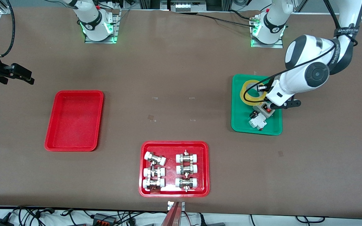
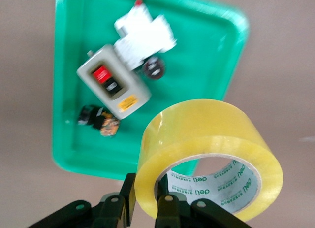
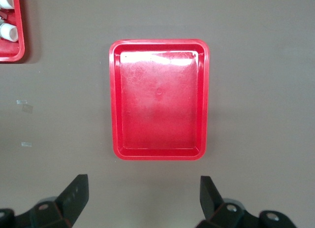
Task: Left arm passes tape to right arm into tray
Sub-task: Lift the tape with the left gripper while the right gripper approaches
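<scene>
My left gripper [image 2: 145,188] is shut on the wall of the tape [image 2: 206,134], one finger inside the core and one outside. The yellowish roll [image 1: 250,91] hangs over the end of the green tray [image 1: 240,122] farther from the front camera; the left arm's wrist hides part of it there. The plain red tray [image 1: 74,121] lies toward the right arm's end of the table. My right gripper [image 3: 142,188] waits open above the table beside that tray [image 3: 160,100], with nothing between its fingers.
In the green tray [image 2: 74,41] lie a grey switch box [image 2: 113,85], a white part [image 2: 142,31] and small dark pieces. A second red tray [image 1: 174,143] with metal-and-white pipe fittings sits near the table's front edge.
</scene>
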Robot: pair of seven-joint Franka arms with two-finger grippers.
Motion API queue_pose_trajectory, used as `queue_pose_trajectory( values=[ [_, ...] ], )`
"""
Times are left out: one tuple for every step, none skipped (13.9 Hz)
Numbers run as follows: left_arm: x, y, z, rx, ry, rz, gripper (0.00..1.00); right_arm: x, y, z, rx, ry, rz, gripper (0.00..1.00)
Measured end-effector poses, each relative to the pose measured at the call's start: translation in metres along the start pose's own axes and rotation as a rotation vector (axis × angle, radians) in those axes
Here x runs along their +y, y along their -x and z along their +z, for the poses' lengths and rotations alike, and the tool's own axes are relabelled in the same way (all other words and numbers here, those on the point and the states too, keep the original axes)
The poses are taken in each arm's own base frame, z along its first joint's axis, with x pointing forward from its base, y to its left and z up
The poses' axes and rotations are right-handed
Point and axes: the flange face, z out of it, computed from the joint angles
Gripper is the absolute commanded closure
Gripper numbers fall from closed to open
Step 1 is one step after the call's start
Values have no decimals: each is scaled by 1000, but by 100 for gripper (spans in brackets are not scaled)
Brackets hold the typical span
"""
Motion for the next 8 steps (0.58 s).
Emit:
queue_pose_trajectory(
  values=[
    [15, -1, -12, 5, 51, -15, 99, -3, 0, -2, 3, 0, -6, 0],
    [33, 0, -23, 6, 104, -29, 99, -7, -1, -4, 9, 0, -13, 0],
    [53, 1, -32, 1, 152, -44, 99, -12, -1, -6, 11, 1, -21, 0],
    [77, 5, -40, -9, 200, -56, 99, -15, -2, -3, 4, 1, -27, 0],
    [102, 10, -47, -23, 247, -68, 98, -18, -4, 4, -13, 0, -31, 0],
    [128, 16, -53, -37, 291, -81, 98, -18, -9, 15, -33, -4, -32, 0],
    [155, 22, -59, -41, 332, -98, 98, -20, -14, 27, -54, -20, -32, 0],
    [181, 30, -65, -33, 370, -120, 98, -23, -19, 41, -76, -51, -34, 0]
  ],
)
